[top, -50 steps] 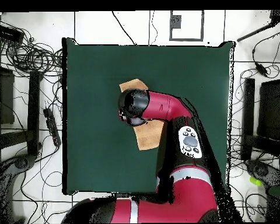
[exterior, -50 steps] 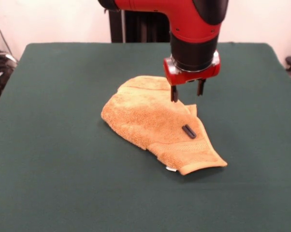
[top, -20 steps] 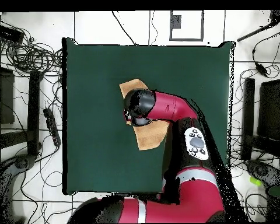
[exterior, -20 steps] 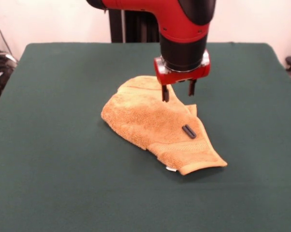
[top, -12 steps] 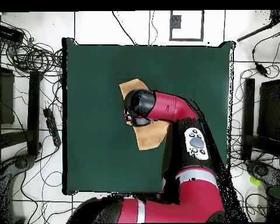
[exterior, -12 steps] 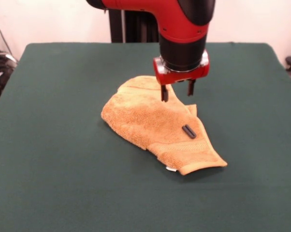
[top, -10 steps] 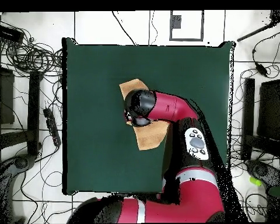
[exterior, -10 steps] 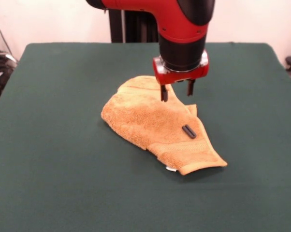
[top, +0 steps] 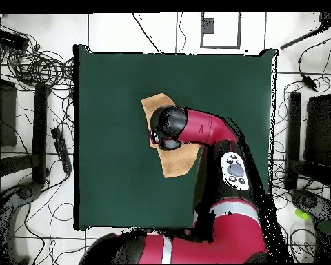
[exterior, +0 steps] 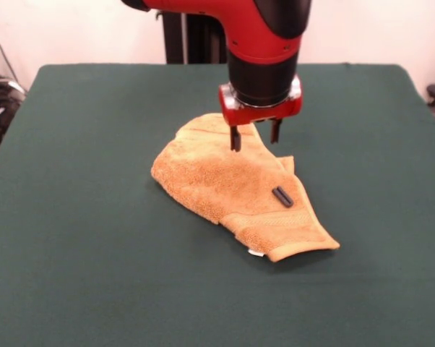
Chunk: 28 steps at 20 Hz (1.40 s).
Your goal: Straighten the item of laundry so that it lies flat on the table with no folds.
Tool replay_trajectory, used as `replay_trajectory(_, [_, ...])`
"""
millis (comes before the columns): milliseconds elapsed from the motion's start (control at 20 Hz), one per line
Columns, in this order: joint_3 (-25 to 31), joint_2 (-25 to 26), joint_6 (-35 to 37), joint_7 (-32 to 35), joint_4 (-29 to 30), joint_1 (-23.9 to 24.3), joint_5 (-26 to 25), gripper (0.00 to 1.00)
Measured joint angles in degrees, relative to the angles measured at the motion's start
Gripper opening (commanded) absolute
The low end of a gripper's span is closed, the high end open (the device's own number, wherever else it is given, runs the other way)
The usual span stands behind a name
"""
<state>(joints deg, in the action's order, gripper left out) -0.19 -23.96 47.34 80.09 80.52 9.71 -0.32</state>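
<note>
The item of laundry (exterior: 225, 181), a golden-orange terry towel, lies folded and bunched near the middle of the dark green table (exterior: 87, 217). Its ribbed band and a small white tag (exterior: 255, 253) are at the near right end. A small black cylinder (exterior: 282, 196) rests on top of the cloth. My gripper (exterior: 255, 136) hangs open just above the towel's far edge, holding nothing. In the overhead view the arm (top: 196, 128) covers the middle of the towel (top: 175, 162), and the gripper itself is hidden beneath it.
Cables and equipment (top: 30, 62) lie on the floor around the table in the overhead view. Bare green cloth surrounds the towel on all sides.
The gripper has drifted left in the front view and slightly away across the towel's far edge, staying open. The towel and the black cylinder have not moved.
</note>
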Motion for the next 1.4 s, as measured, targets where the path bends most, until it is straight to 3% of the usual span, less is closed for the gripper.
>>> replay_trajectory(400, [0.07, -0.17, -0.63, 0.0, 0.33, 0.76, 0.04, 1.0])
replay_trajectory(750, [0.14, -1.34, -9.33, 0.0, 4.22, 4.54, -0.21, 1.0])
replay_trajectory(1000, [0.02, -0.99, -17.03, 0.0, 3.91, 5.53, -5.38, 1.0])
replay_trajectory(1400, [0.0, 1.87, -17.15, 0.0, 0.24, 3.46, -8.6, 1.0])
